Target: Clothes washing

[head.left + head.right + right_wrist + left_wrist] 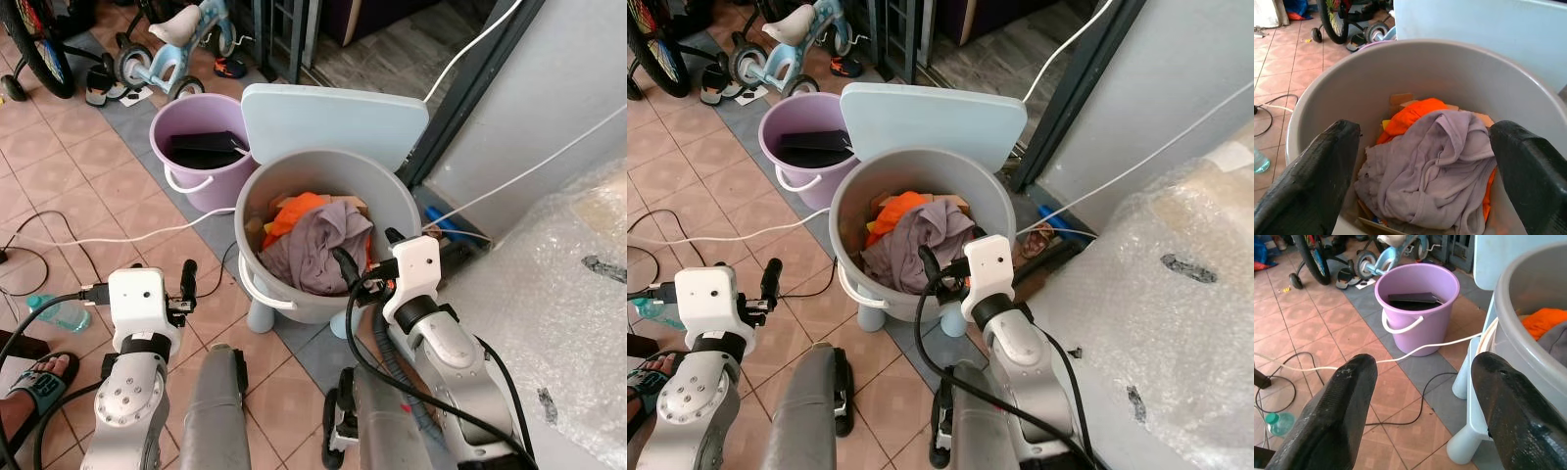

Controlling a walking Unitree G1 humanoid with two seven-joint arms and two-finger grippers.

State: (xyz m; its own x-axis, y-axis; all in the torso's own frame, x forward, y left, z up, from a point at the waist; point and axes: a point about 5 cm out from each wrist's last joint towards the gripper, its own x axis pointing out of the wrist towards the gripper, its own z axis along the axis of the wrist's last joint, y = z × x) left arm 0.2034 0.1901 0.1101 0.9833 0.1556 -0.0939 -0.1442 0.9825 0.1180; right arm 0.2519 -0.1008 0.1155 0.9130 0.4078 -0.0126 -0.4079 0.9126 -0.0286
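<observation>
grey tub (392, 201) centre on light-blue chair, holds grey garment (1435, 161) over orange cloth (1413, 115) | R gripper (1425, 171) held at near rim, jaws wide, empty | L gripper (1420, 401) near-left of tub, jaws wide, empty | purple bucket (176, 122) far-left

grey round tub (392, 196) upright on light-blue chair, crumpled lilac-grey garment (1435, 161) on top inside, orange cloth (1413, 115) beneath, touching
</observation>
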